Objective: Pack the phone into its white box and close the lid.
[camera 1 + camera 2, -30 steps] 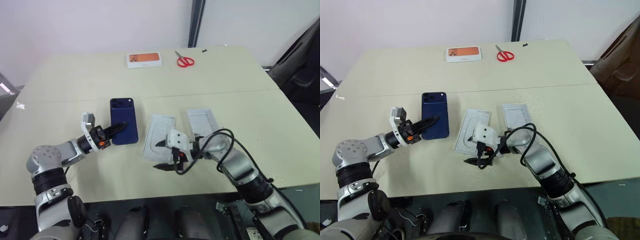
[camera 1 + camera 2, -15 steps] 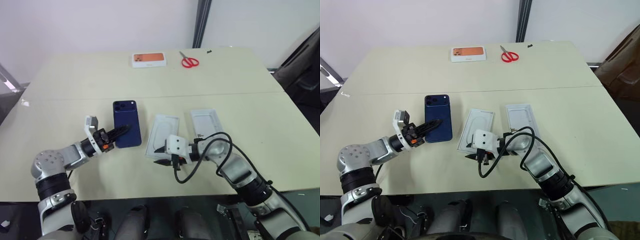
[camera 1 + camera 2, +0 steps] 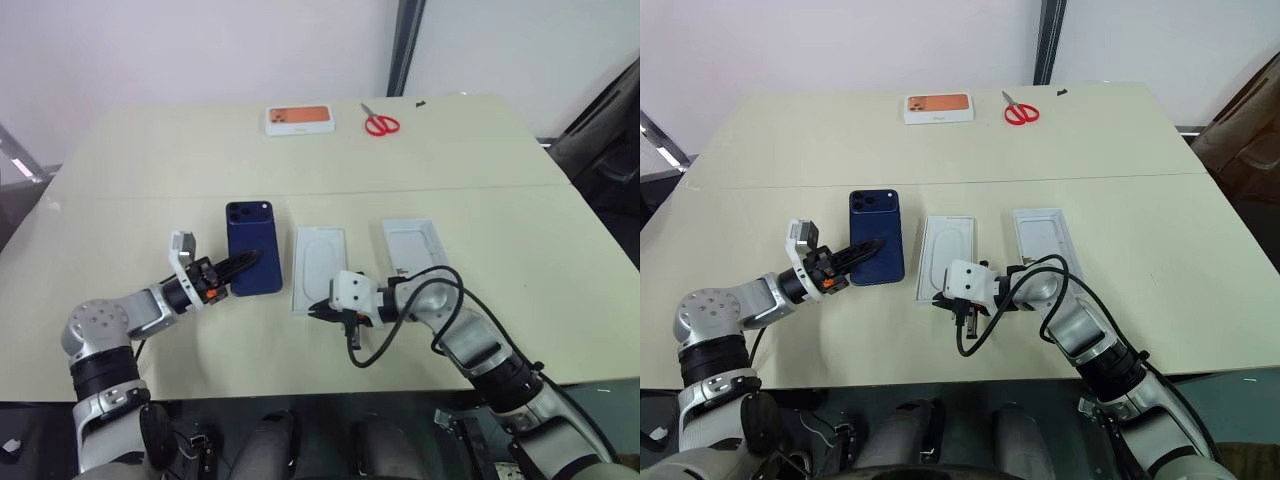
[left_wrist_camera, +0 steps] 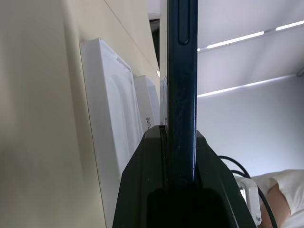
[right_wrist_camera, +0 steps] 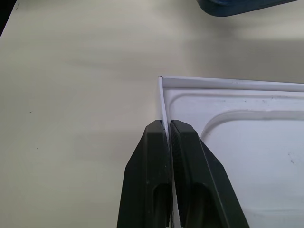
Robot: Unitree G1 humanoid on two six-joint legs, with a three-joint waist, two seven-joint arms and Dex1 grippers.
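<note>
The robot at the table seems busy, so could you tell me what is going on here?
It is packing a phone. The left gripper is shut on the left edge of the phone, holding it beside the white box. The right gripper is shut on the box's wall at a near corner. The lid lies open side up to the right. An orange-topped box and red scissors sit at the table's far edge.

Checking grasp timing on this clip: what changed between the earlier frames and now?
The right gripper went from wide open to shut on the near rim of the white tray with the oval recess, which swung from slanted to square beside the phone. Unchanged: the left gripper shut on the phone's edge, the second white tray, the orange-topped box and the scissors.
</note>
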